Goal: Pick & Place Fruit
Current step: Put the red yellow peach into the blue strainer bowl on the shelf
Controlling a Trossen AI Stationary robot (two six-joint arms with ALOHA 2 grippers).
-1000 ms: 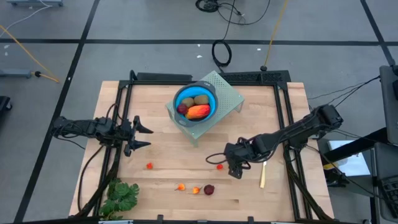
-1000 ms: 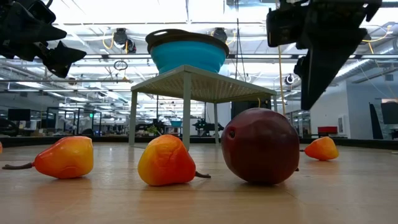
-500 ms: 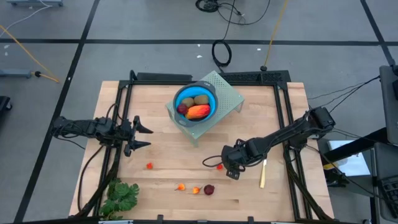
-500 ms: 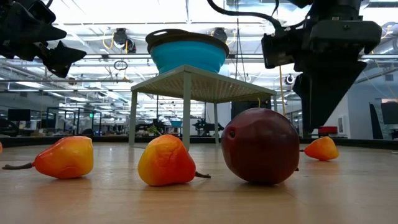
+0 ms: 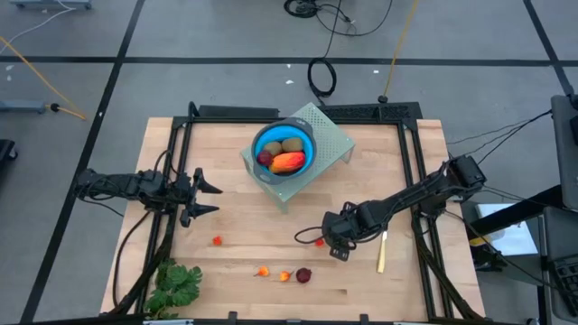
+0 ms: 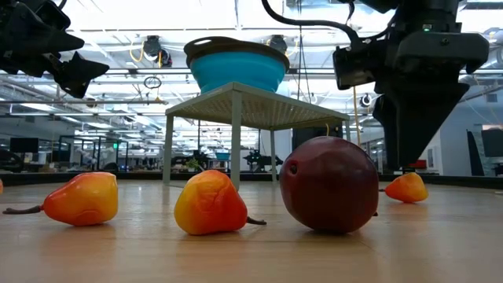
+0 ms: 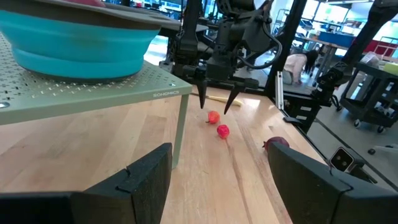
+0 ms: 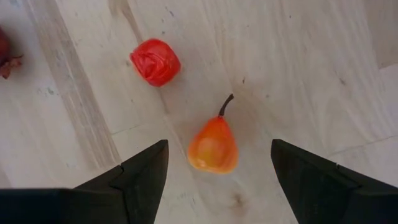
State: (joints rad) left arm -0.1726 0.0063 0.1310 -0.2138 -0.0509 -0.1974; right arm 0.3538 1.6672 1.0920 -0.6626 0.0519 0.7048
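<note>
With its fingers spread, the right gripper hangs directly over the small orange pear, which looks light, hard and smooth, so it is best pinched across its round belly.

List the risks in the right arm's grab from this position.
The open right gripper hangs over a small orange pear lying on its side; its rounded body might roll or squirt out as the fingers close. A red berry lies close by, apart from the pear, and could get knocked. The yellow-handled knife rests near the arm and might be brushed.
</note>
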